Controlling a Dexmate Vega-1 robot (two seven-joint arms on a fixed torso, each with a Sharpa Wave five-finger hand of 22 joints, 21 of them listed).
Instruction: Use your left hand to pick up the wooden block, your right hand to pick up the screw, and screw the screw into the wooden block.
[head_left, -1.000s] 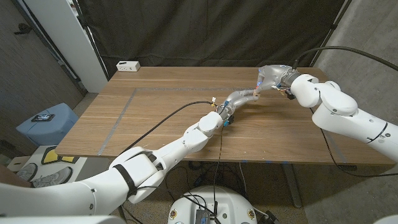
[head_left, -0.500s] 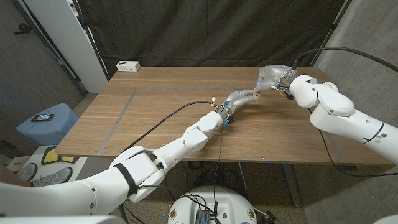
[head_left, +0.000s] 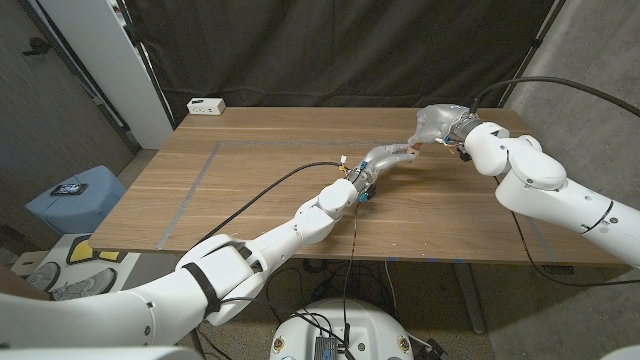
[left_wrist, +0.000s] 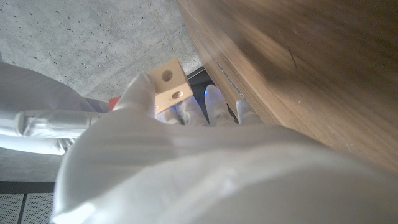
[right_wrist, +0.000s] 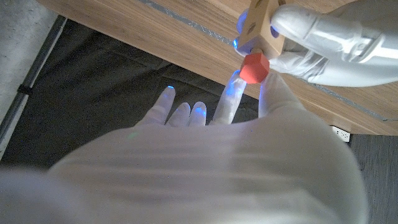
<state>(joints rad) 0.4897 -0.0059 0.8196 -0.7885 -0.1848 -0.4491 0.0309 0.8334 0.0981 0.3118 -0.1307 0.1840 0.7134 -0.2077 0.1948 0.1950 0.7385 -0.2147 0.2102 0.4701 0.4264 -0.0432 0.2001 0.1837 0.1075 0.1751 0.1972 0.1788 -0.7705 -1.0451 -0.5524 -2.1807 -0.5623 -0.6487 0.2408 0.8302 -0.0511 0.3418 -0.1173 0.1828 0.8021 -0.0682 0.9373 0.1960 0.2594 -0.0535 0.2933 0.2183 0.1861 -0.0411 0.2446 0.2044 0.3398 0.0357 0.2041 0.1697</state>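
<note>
Above the table's far right part my two hands meet. My left hand (head_left: 386, 157) holds the pale wooden block (head_left: 410, 150) up off the table; in the left wrist view the block (left_wrist: 169, 85) shows two round holes beyond that hand (left_wrist: 186, 162). In the right wrist view my right hand (right_wrist: 249, 118) pinches the red-headed screw (right_wrist: 254, 66) between its fingertips, and the screw's head sits right against the block (right_wrist: 261, 22), which the left hand (right_wrist: 336, 43) grips. In the head view the screw's red head shows between the hands.
The wooden table (head_left: 250, 160) has pale tape lines on its left half. A white box (head_left: 206, 105) lies at its back left corner. A black cable (head_left: 270, 190) runs along my left arm over the table. A blue stool (head_left: 75, 195) stands off to the left.
My right forearm and hand have shifted slightly at the block. The left hand and the block have stayed in place.
</note>
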